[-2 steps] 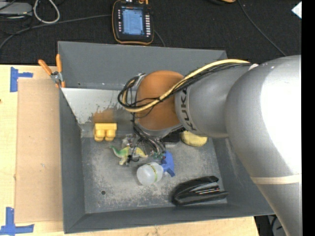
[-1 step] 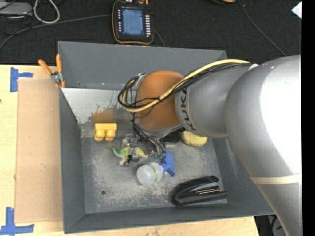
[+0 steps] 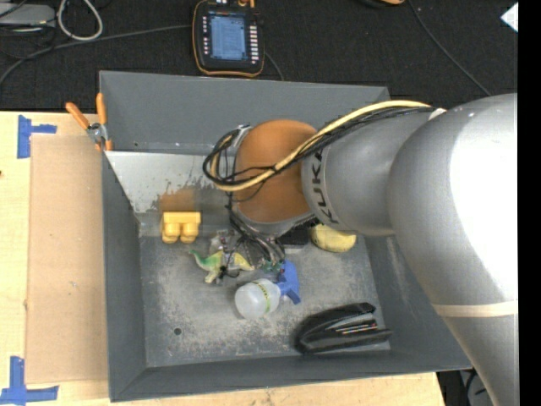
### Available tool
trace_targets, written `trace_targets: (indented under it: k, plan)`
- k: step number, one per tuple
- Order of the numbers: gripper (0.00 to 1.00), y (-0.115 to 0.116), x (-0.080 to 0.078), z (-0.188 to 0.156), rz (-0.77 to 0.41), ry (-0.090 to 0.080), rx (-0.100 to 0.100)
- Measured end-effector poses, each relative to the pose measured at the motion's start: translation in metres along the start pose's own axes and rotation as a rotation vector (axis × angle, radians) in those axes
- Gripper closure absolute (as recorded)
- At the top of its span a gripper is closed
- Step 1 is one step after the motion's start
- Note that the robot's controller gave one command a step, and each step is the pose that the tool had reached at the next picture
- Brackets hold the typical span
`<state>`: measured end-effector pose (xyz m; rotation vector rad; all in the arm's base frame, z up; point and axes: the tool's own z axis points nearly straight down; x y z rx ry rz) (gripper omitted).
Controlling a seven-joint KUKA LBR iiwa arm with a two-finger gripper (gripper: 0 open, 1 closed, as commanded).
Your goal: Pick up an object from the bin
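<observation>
As the arm hung over the grey metal bin point(image 3: 127, 311), its gripper point(image 3: 247, 256) sat low at the middle, right beside a small green-and-yellow crumpled toy point(image 3: 211, 263); whether it was spread or closed could not be told. A white rounded plastic bottle point(image 3: 256, 299) and a small blue plastic piece point(image 3: 290, 284) lay just below it

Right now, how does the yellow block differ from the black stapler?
The yellow block is short and chunky; the black stapler is long, low and bigger. The block lies at the bin's far left, the stapler at its front right. Both rest on the floor.
</observation>
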<state>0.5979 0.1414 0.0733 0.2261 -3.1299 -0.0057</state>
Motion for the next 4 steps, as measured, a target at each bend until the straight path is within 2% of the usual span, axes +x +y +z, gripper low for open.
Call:
trace_targets:
  k: [2,4]
  plan:
    - [1.0,0.0,0.001,-0.014,0.002,0.003,-0.001]
    - [1.0,0.0,0.0,-0.042,0.003,-0.002,-0.002]
